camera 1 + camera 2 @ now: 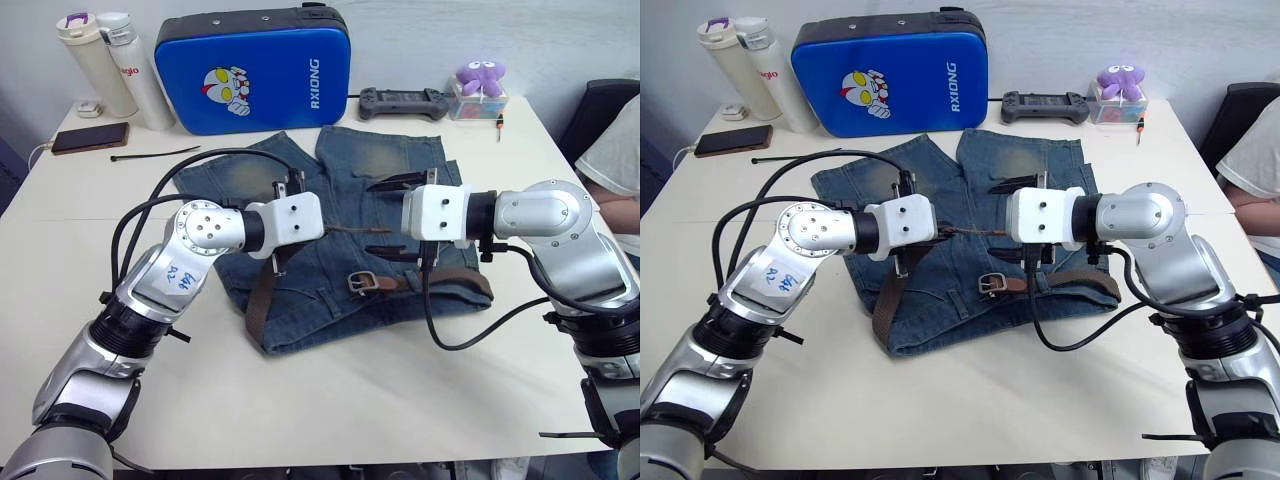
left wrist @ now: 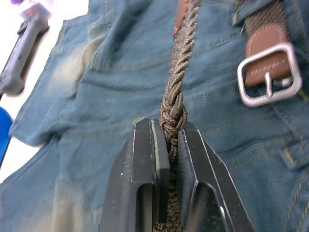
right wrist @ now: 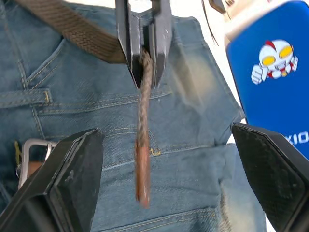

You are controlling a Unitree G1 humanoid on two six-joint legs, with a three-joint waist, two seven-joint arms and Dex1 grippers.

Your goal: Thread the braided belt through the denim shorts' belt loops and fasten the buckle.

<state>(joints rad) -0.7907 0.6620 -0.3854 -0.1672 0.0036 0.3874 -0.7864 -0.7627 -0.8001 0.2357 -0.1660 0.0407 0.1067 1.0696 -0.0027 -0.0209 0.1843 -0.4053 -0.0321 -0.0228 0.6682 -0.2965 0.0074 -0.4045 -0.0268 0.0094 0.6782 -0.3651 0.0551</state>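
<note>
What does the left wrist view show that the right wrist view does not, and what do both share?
Left wrist view alone: a close look at the left gripper with its fingers shut on the braided belt, and the whole silver buckle on its leather tab.

Right wrist view alone: the right gripper with fingers wide open, the belt's dark tip hanging free below the left gripper, and the blue hard case.

Both: the denim shorts beneath, and the belt pinched by the left gripper.

Left tool (image 2: 166, 145) clamped tight, forearm angled inward; right tool (image 3: 166, 179) spread wide, wrist level, facing left tool.
</note>
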